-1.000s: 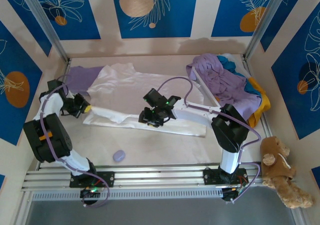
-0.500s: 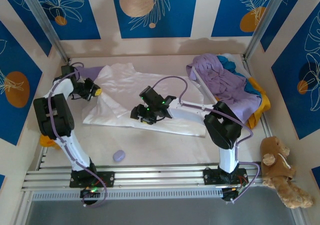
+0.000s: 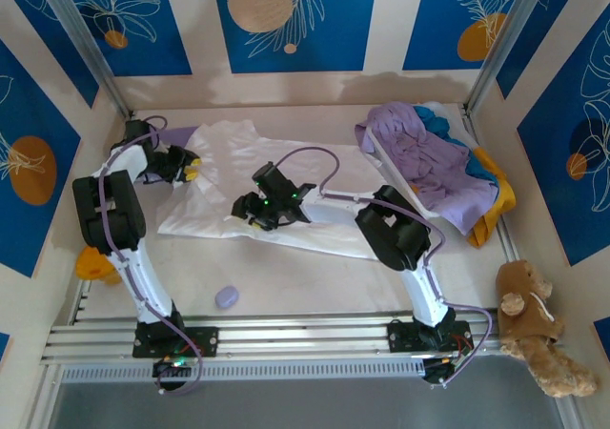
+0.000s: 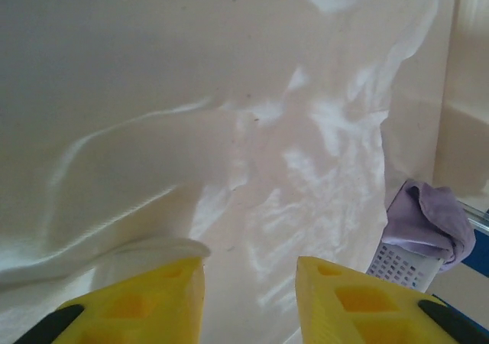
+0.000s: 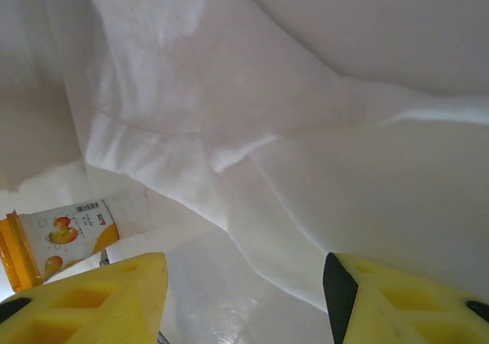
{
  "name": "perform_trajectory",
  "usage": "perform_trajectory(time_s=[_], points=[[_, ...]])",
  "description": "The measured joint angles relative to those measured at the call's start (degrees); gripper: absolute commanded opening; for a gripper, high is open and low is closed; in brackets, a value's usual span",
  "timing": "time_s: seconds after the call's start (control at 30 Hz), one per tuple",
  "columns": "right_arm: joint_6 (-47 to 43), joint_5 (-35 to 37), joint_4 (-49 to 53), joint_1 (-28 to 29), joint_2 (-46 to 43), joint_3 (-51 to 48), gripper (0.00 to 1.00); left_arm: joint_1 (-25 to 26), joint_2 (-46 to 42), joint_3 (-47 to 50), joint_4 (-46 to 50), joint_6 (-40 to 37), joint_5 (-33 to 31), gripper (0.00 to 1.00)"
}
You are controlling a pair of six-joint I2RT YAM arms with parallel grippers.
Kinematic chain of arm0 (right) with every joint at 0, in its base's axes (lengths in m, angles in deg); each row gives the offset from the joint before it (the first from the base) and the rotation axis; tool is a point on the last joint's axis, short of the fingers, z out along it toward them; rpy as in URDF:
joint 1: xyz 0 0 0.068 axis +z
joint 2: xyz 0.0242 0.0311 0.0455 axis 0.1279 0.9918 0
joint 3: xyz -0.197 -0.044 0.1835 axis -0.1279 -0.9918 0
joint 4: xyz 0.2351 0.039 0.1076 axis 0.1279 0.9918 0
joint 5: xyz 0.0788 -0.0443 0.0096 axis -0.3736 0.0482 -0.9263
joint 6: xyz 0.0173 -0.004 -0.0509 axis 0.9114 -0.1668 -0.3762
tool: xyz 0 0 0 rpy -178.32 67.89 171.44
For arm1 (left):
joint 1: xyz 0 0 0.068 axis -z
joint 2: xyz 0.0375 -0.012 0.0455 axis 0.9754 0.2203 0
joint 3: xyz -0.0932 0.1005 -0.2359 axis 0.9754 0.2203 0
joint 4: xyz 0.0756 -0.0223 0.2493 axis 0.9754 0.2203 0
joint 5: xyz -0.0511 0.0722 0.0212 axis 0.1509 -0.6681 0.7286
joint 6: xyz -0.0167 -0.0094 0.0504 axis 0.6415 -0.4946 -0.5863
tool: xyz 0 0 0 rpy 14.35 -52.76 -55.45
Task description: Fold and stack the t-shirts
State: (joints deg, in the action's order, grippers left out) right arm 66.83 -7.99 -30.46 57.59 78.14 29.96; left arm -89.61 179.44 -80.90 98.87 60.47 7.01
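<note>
Beige table (image 3: 315, 281) has the white t-shirt (image 3: 229, 148) spread across the upper middle. Left gripper (image 3: 189, 170) at its upper-left edge and right gripper (image 3: 255, 210) mid-frame both hang open, holding nothing. Best bet: pinch matching edges, then fold evenly.

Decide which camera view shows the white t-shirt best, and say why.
Top external view: the white t-shirt lies spread on the table, most of its outline visible. The left wrist view gives a wrinkled patch of it; the right wrist view, a folded edge close up.
</note>
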Motion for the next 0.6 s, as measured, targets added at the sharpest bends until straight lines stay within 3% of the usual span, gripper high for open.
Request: perform_trajectory(time_s=[0.33,0.6], points=[[2.27,-0.72,-2.12,-0.46,5.60,5.44,0.58,0.00,-1.05,-0.39,3.43,-4.66,-0.81,0.52],[5.20,-0.83,-2.16,-0.98,7.48,6.67,0.58,0.00,-7.82,3.82,4.85,-7.96,-1.81,0.54]])
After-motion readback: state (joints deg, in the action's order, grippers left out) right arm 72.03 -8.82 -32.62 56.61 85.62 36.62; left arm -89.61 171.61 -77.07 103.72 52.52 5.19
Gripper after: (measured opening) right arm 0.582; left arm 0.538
